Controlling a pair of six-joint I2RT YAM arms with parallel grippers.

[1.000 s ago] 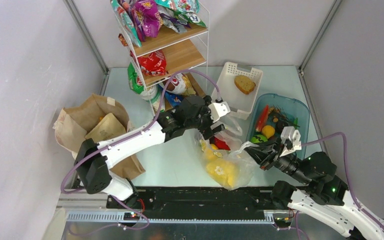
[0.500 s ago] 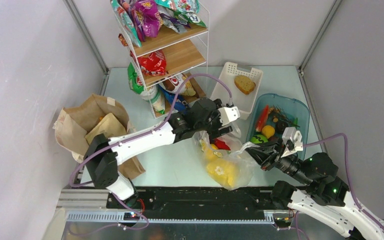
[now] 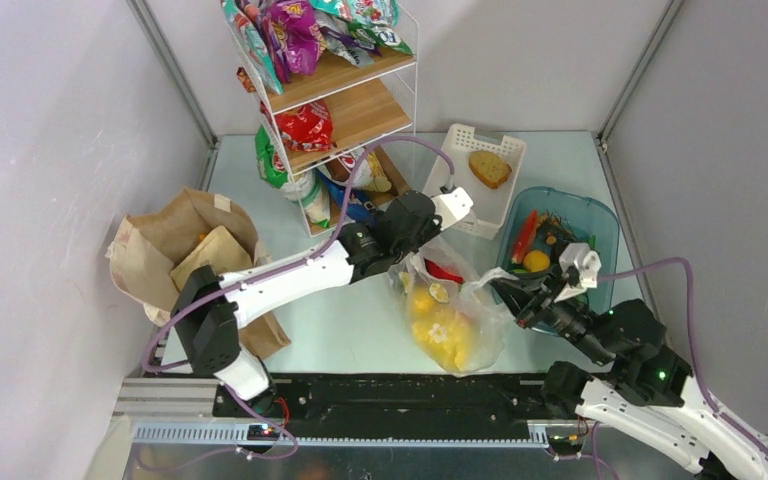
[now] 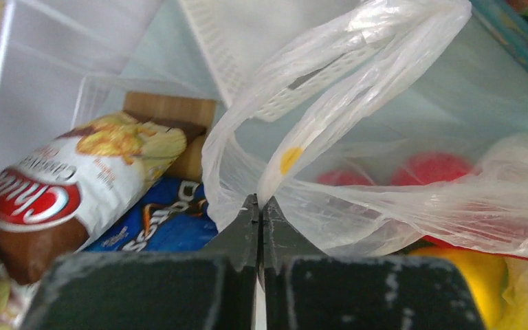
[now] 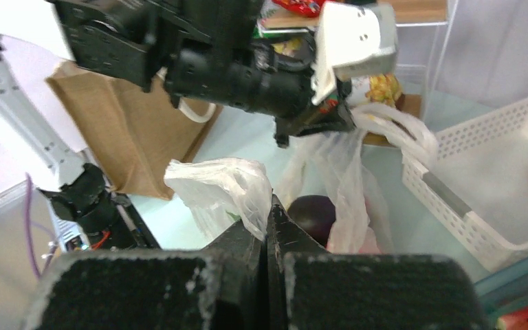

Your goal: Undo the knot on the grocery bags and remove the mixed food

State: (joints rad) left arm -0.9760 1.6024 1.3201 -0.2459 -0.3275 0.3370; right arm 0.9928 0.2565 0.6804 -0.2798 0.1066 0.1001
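With the left gripper (image 4: pixel 260 206) pinching a handle (image 4: pixel 330 113) and the right gripper (image 5: pixel 268 206) pinching the opposite rim, the plastic bag (image 3: pixel 480 315) lies mid-table between them, its food (image 3: pixel 438 340) not yet taken out.

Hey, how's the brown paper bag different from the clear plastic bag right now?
The paper bag is opaque brown, hiding most of its contents; the plastic bag is see-through, showing yellow fruit. The paper bag lies at the left, ungripped; the plastic bag is pinched by the left gripper and right gripper. Both rest on the table.
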